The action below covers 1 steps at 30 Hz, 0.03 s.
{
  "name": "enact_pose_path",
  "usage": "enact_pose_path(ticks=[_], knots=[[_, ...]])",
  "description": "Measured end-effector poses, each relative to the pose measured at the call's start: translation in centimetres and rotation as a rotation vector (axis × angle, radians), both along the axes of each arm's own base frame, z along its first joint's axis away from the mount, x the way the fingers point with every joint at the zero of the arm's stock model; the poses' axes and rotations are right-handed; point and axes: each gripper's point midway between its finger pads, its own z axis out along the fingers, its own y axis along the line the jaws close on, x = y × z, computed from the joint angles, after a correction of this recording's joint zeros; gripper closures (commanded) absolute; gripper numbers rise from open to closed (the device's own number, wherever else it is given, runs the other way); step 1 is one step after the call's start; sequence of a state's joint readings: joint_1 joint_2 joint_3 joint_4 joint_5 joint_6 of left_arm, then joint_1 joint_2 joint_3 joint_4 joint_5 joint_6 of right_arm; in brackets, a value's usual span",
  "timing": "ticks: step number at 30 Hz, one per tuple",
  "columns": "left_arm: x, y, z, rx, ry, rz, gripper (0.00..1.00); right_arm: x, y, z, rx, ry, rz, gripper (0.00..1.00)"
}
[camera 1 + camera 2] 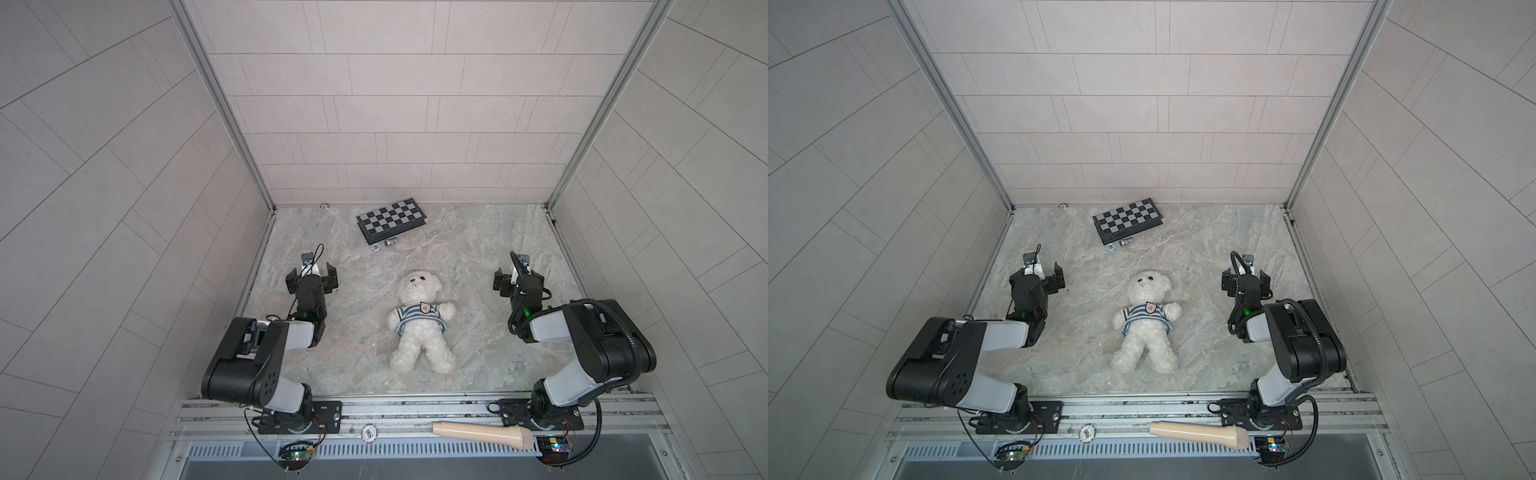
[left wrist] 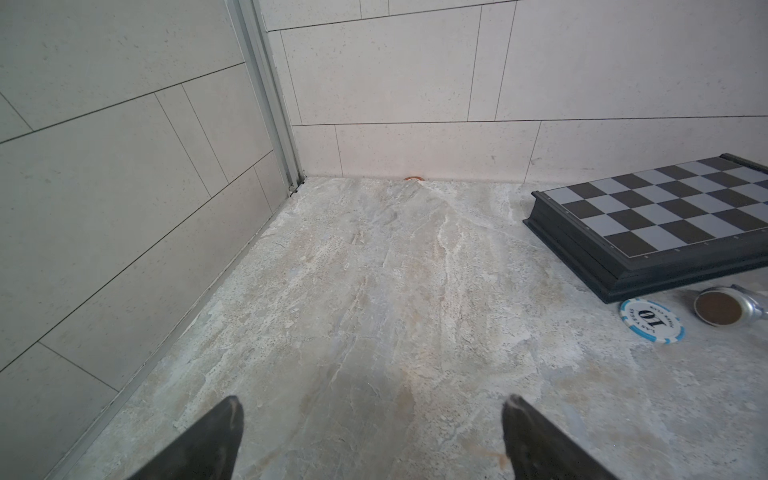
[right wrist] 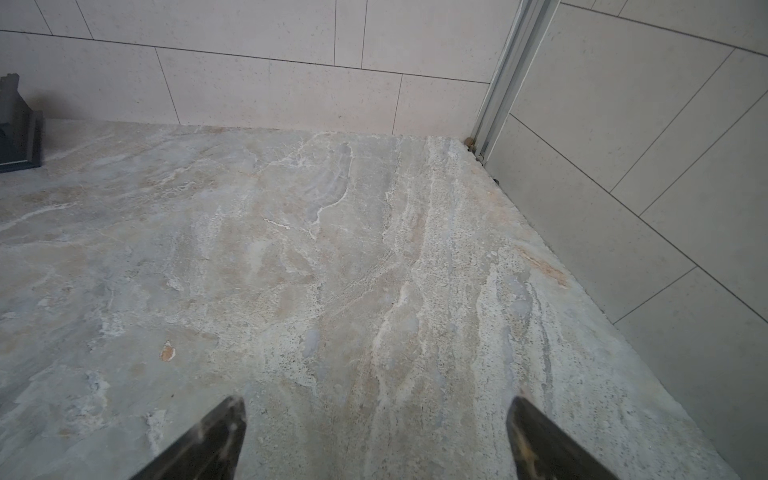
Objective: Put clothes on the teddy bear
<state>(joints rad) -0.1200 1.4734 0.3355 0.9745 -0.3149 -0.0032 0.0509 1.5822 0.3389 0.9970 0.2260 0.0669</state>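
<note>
Teddy bear (image 1: 417,345) lies on its back mid-counter (image 1: 478,257), head toward the back wall, between the two arms, striped shirt (image 1: 415,318) on its torso. Left fingers (image 2: 216,440) are spread wide, nothing in them, over bare counter well apart from the bear; right fingers (image 3: 216,440) same. Only container is the folding chess case (image 1: 390,218) near the back wall: shut, contents can't be seen. Poker chip (image 2: 651,321) and small round metal piece (image 2: 721,307) sit outside it, just beside its near edge.
</note>
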Motion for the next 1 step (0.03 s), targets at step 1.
enact_pose_path(ticks=[1], knots=[[0.01,-0.02,0.0,0.0,0.0,-0.001,0.0,0.0,-0.01,0.0,0.0,0.0,0.0,0.0]])
